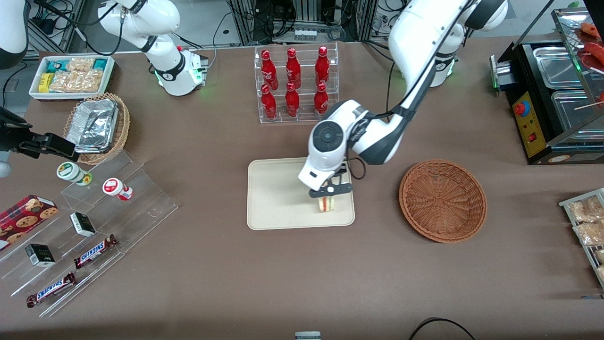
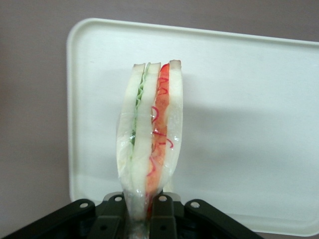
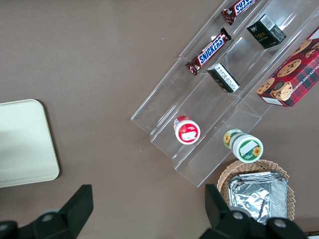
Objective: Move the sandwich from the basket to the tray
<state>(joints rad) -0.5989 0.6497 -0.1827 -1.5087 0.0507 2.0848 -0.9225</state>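
Observation:
The sandwich (image 1: 327, 204) is a pale bread wedge with red and green filling, wrapped in clear film. My left gripper (image 1: 330, 191) is shut on its narrow end and holds it upright over the cream tray (image 1: 278, 198), near the tray corner closest to the basket and the front camera. I cannot tell whether it touches the tray. The left wrist view shows the sandwich (image 2: 149, 134) pinched between the black fingers (image 2: 162, 219), with the tray (image 2: 249, 124) under it. The reddish-brown wicker basket (image 1: 442, 200) stands empty beside the tray, toward the working arm's end.
A clear rack of red bottles (image 1: 295, 85) stands farther from the camera than the tray. Clear stepped shelves (image 1: 94, 222) with snack bars and cups, a tan basket with foil (image 1: 96, 127) and a snack box (image 1: 71, 75) lie toward the parked arm's end. A black food warmer (image 1: 552, 94) stands toward the working arm's end.

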